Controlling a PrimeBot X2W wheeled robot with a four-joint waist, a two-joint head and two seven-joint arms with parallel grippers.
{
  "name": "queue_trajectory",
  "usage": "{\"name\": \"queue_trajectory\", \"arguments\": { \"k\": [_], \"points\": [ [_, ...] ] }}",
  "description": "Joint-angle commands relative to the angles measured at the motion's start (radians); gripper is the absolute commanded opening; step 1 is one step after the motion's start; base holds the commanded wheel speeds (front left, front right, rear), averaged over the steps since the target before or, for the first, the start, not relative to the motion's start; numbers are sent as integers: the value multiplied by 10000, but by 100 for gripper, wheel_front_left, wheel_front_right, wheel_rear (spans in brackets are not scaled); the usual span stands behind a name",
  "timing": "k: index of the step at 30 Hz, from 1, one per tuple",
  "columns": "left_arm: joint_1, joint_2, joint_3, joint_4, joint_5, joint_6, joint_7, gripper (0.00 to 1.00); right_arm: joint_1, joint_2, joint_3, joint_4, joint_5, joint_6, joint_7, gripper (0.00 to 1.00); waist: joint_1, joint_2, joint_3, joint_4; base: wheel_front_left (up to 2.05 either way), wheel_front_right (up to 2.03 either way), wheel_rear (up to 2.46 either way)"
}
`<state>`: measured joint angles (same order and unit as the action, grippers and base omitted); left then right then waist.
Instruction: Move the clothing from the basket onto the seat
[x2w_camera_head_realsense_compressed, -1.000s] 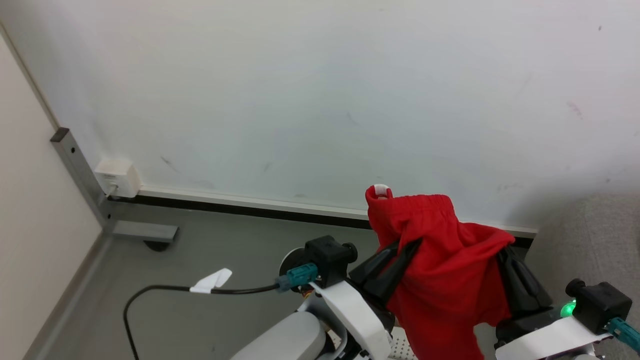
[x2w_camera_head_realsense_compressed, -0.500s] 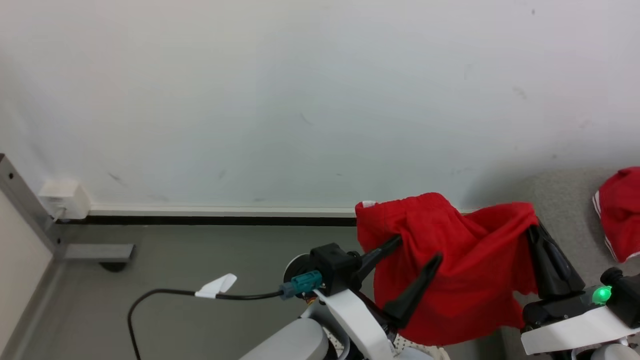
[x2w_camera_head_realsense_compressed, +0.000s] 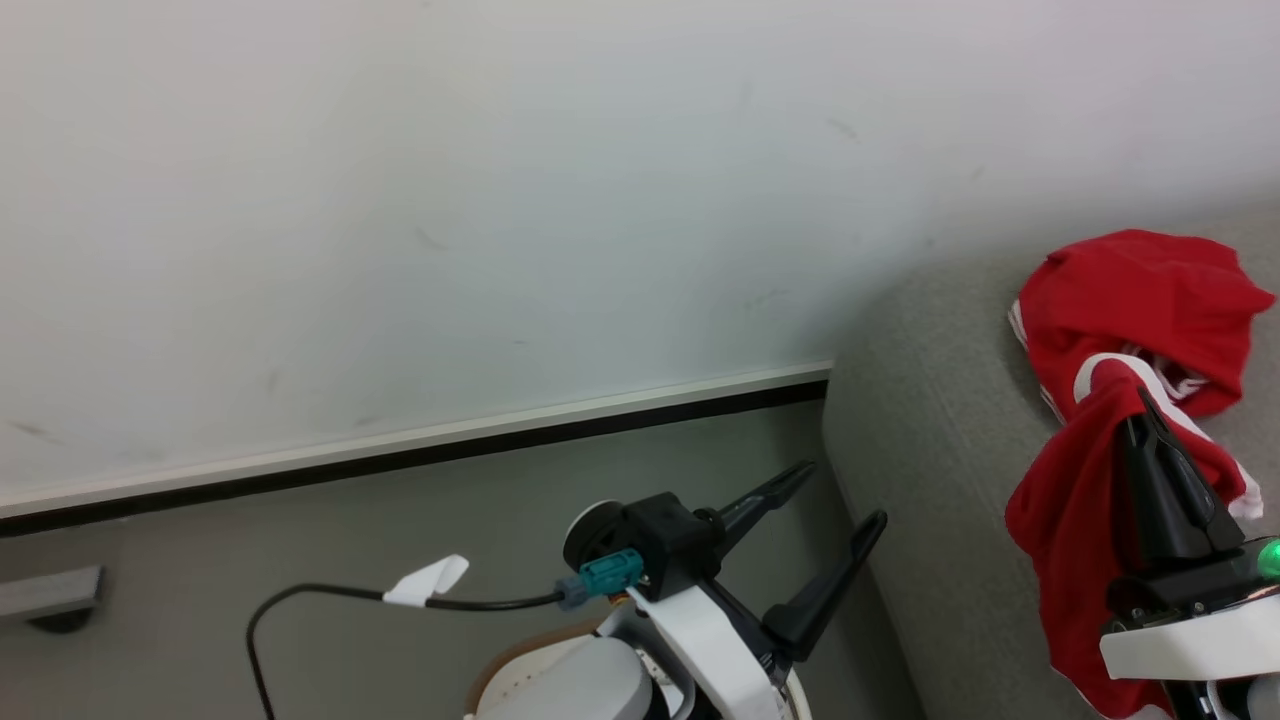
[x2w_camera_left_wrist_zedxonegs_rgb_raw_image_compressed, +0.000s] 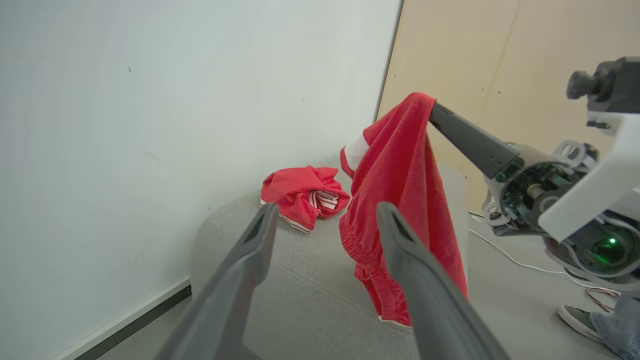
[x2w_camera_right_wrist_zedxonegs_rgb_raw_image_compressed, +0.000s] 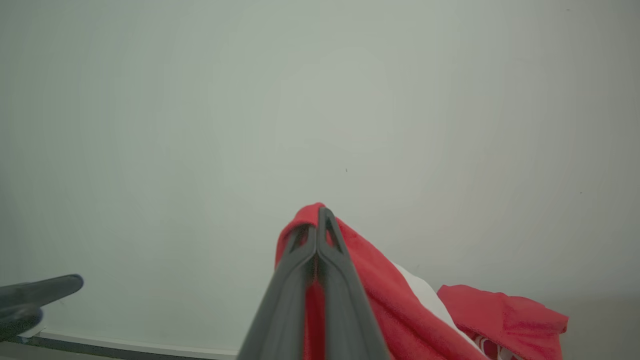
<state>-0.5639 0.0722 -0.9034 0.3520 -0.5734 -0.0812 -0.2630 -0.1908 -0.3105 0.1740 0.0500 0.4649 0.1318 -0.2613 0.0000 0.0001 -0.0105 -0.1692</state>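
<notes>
One white wall (x2w_camera_head_realsense_compressed: 500, 200) runs behind everything, well beyond both sets of fingers. One grey sofa (x2w_camera_head_realsense_compressed: 930, 450) sits ahead and to the right of the left gripper's fingers, and its rounded arm passes right under the right gripper's fingers.

Two red pieces of clothing, count them! The crumpled red garment (x2w_camera_head_realsense_compressed: 1140, 290), white stripes showing, lies on the sofa cushion just past the right fingertips. The left wrist camera sees it beyond its own fingertips (x2w_camera_left_wrist_zedxonegs_rgb_raw_image_compressed: 295, 190). The red shorts (x2w_camera_head_realsense_compressed: 1070, 520) are off the cushion, draped from the right fingertips and hanging down over the sofa, elastic waistband lowest (x2w_camera_left_wrist_zedxonegs_rgb_raw_image_compressed: 400, 200).

Two grippers. The right gripper (x2w_camera_head_realsense_compressed: 1140, 400) has its fingers pressed tight together with the shorts' fabric pinched at the tips (x2w_camera_right_wrist_zedxonegs_rgb_raw_image_compressed: 320, 212). The left gripper (x2w_camera_head_realsense_compressed: 838, 495) has its fingers spread wide with nothing between them. It is clear of the shorts and hovers over the floor (x2w_camera_head_realsense_compressed: 300, 540) beside the sofa.

One black cable (x2w_camera_head_realsense_compressed: 330, 595) with a white tag trails behind the left wrist.
</notes>
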Motion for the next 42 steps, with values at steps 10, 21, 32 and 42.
{"name": "queue_trajectory", "arguments": {
  "k": [10,21,32,42],
  "points": [
    [304,84,363,-34,696,-244,-17,100,334,-109,-537,-488,-186,-22,-28,0,0,-1,269,-1854,0,0,0],
    [243,46,742,191,1113,-362,-15,100,-711,-226,-586,-899,1876,-22,-27,0,0,-1,806,-2179,0,0,0],
    [-710,468,808,265,1493,-400,112,100,-3379,-1724,-2039,236,2677,-23,-27,0,0,-1,3023,-1373,0,0,0],
    [-1342,952,1084,-103,1668,-134,288,100,-5407,-3130,-3918,3188,2513,-23,-19,0,0,-1,4680,-272,0,0,0]
  ]
}}
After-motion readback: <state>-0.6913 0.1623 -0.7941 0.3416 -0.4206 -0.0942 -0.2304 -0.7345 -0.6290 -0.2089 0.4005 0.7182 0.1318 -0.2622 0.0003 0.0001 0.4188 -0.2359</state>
